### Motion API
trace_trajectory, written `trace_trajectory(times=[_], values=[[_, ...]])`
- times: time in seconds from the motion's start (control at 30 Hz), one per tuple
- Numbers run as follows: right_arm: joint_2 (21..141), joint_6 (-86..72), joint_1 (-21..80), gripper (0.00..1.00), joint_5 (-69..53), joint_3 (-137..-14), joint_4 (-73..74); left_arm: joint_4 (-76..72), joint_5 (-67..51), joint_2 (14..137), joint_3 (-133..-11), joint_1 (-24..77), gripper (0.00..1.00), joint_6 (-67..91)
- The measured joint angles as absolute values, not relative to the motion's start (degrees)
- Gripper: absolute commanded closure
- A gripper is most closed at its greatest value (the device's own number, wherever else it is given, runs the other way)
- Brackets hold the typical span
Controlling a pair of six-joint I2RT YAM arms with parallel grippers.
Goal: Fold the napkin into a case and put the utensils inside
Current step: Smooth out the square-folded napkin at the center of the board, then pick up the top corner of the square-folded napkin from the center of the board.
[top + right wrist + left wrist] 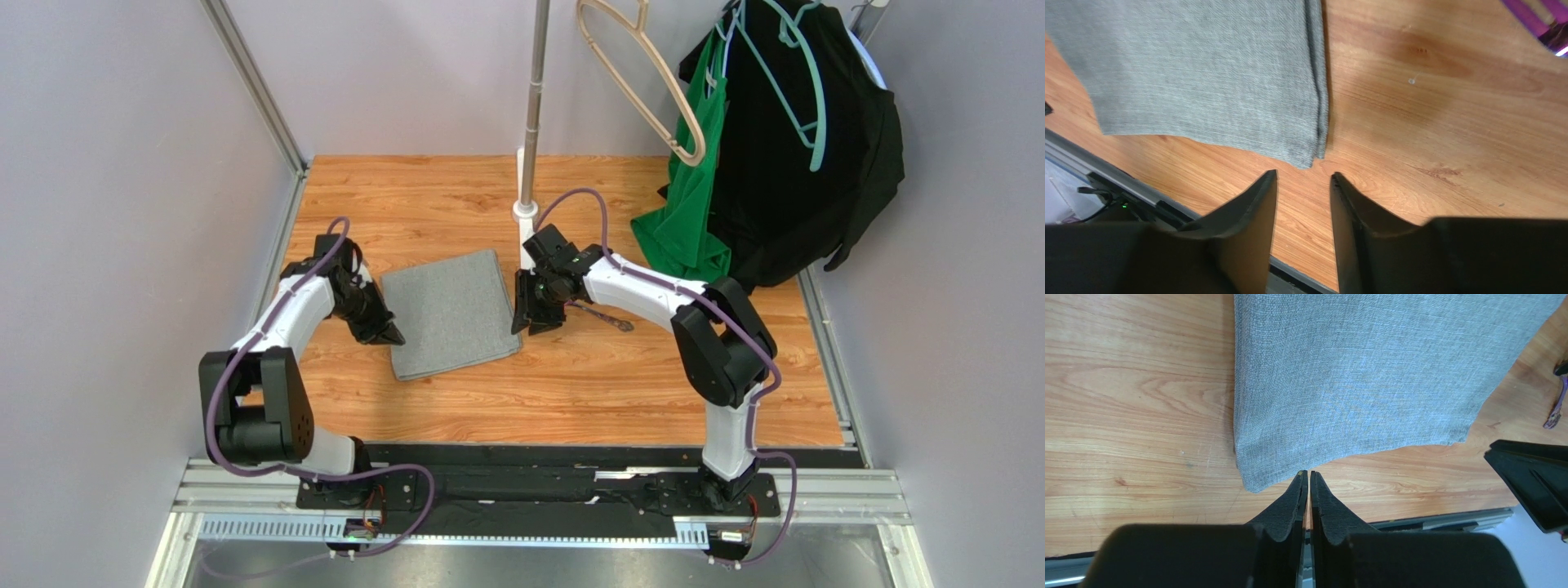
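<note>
One pole (531,110), two garments (797,159) beyond napkin (450,312)

Tally of what shows, kind by kind
One napkin (450,312) between two grippers, the left gripper (390,333) and the right gripper (536,325); one utensil (610,321) just past the right gripper's outer side (a second cannot be made out); one green garment (687,221), one black garment (810,172), one beige hanger (669,92), one pole (532,98).

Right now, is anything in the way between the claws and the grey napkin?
No, nothing visible. The left claw, shut, and the right claw, open, each sit just off a corner of the napkin, with only bare wooden table between.
</note>
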State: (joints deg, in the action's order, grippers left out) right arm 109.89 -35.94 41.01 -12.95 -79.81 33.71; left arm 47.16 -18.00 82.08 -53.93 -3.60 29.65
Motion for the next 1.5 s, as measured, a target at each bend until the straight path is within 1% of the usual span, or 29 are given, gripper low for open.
trace_trajectory(times=[0.23, 0.47, 0.7, 0.9, 0.97, 1.07, 1.13, 1.17, 1.2, 1.27, 1.4, 1.5], values=[[111.2, -40.4, 42.0, 0.69, -13.1, -77.6, 32.9, 46.9, -19.2, 84.5, -53.9, -3.5, 0.90, 29.5], [111.7, -41.7, 42.1, 0.76, -13.4, -77.6, 31.1, 46.4, -19.6, 84.4, -53.9, -3.5, 0.90, 29.5], [112.6, -42.0, 42.1, 0.75, -13.5, -77.4, 30.3, 46.8, -19.4, 83.9, -53.9, -3.5, 0.90, 29.3], [113.2, -42.2, 42.1, 0.79, -13.8, -76.9, 29.4, 47.1, -19.4, 83.6, -53.9, -3.5, 0.90, 29.3], [113.3, -42.2, 42.1, 0.86, -13.9, -76.9, 29.4, 47.3, -19.4, 83.5, -54.0, -3.5, 0.90, 29.3], [113.4, -42.3, 42.1, 0.93, -14.0, -76.9, 29.1, 47.8, -19.4, 83.2, -54.3, -3.5, 0.90, 29.3], [113.4, -42.2, 42.1, 0.95, -14.0, -76.9, 28.9, 48.2, -19.2, 82.8, -54.7, -3.5, 0.90, 29.3], [113.4, -42.2, 42.1, 0.98, -14.0, -76.9, 28.9, 48.3, -19.1, 82.7, -55.0, -3.5, 0.90, 29.2], [113.4, -42.2, 42.1, 1.00, -14.0, -76.9, 28.9, 48.5, -19.0, 82.5, -55.3, -3.5, 0.90, 29.2], [113.4, -42.1, 42.2, 1.00, -14.0, -77.1, 29.1, 48.8, -18.6, 82.3, -55.9, -3.5, 0.90, 29.1], [113.6, -41.6, 42.7, 1.00, -14.7, -80.3, 30.2, 49.0, -17.4, 82.2, -57.4, -3.9, 0.90, 29.0], [116.2, -40.9, 43.5, 1.00, -16.9, -87.4, 29.5, 49.1, -17.5, 82.2, -58.9, -5.1, 0.90, 29.1]])
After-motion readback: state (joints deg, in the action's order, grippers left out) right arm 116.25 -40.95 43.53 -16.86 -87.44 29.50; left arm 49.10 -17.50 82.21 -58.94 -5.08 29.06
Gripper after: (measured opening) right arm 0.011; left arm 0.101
